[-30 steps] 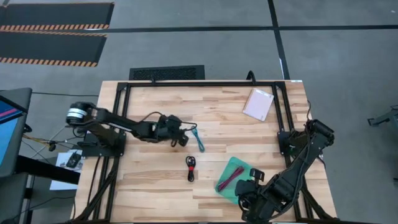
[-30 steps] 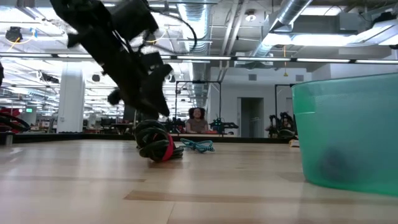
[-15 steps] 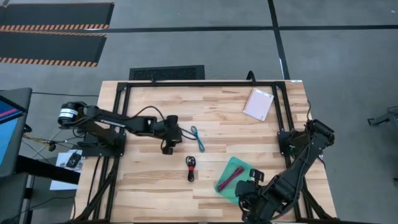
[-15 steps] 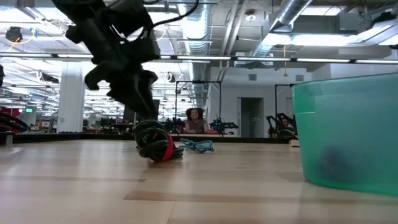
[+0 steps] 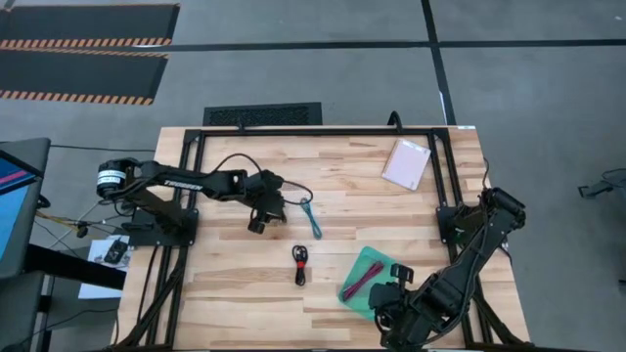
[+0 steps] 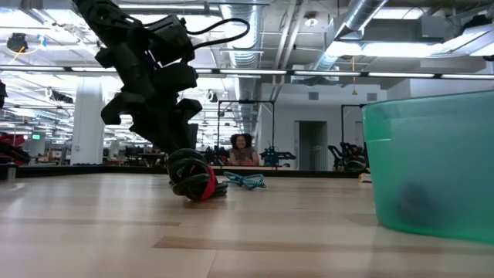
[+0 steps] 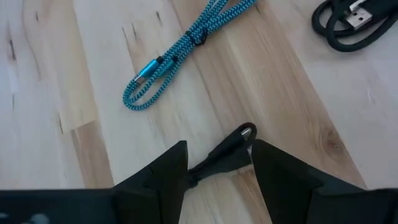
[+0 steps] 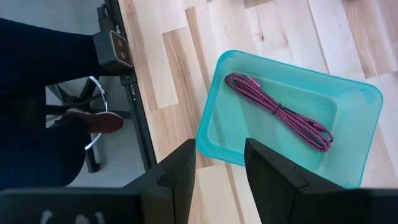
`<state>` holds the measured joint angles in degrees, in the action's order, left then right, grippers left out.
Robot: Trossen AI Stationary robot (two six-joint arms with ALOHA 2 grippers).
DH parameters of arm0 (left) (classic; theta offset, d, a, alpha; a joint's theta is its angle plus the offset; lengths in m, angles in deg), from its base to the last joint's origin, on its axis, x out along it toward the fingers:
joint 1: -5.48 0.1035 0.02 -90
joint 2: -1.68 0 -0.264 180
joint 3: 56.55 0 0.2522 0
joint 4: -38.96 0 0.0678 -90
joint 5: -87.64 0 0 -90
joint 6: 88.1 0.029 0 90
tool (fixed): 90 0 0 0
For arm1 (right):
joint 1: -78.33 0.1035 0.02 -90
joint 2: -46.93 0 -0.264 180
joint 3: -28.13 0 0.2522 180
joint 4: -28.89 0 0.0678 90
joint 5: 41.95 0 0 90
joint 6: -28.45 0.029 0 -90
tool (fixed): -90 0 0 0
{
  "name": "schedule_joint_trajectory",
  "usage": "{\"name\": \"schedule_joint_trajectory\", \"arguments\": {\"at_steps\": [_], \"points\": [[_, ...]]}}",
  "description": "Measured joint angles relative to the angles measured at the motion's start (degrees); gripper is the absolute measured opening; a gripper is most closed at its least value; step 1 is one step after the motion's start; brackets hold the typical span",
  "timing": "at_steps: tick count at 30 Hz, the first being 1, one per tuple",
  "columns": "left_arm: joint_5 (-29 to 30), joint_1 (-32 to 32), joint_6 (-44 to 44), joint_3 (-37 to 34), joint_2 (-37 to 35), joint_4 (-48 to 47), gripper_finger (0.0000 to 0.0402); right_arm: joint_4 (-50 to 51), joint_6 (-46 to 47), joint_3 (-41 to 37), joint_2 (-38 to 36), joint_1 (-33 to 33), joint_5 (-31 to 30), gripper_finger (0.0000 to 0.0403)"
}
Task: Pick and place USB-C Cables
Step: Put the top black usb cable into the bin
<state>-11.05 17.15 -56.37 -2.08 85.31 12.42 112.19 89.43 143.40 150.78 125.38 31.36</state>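
The teal-blue cable (image 5: 311, 217) lies flat on the wood, right of my left gripper (image 5: 256, 224). In the left wrist view that gripper (image 7: 217, 152) is open just above the table, with the teal-blue cable (image 7: 180, 53) ahead of its fingers and apart from them. The black cable with a red band (image 5: 300, 264) lies nearer the near edge (image 6: 193, 179). The maroon-pink cable (image 8: 280, 112) lies inside the green tray (image 8: 348, 99). My right gripper (image 8: 217, 165) is open above the tray's near-right rim.
A pale pink packet (image 5: 406, 163) lies at the far right corner. The tray (image 6: 432, 170) stands at the near right. A black frame rail (image 5: 323, 130) borders the table's far side. Bare wood stretches across the middle and the near left.
My left gripper has drawn back from the teal-blue cable toward the table's left edge, and the wrist has turned. The cable lies where it lay. The right arm has kept still.
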Motion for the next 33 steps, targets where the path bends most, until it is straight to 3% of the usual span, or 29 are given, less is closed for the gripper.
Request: {"name": "schedule_joint_trajectory", "arguments": {"at_steps": [9, 23, 33], "points": [[-4.61, 3.32, 3.17, 0.0, 0.1, -0.36, 0.0169, -0.02, 0.0, 0.0, 0.0, -0.02, 0.0, 0.0161], [-3.02, 2.3, 0.88, 0.11, 6.57, 1.06, 0.0169, -1.08, -0.24, 0.0, 0.0, -0.79, 0.02, 0.0161], [-2.68, 2.31, 2.36, 0.04, 6.43, 0.98, 0.0169, -1.42, -2.37, 0.0, 0.0, -1.4, 0.07, 0.0161]]}}
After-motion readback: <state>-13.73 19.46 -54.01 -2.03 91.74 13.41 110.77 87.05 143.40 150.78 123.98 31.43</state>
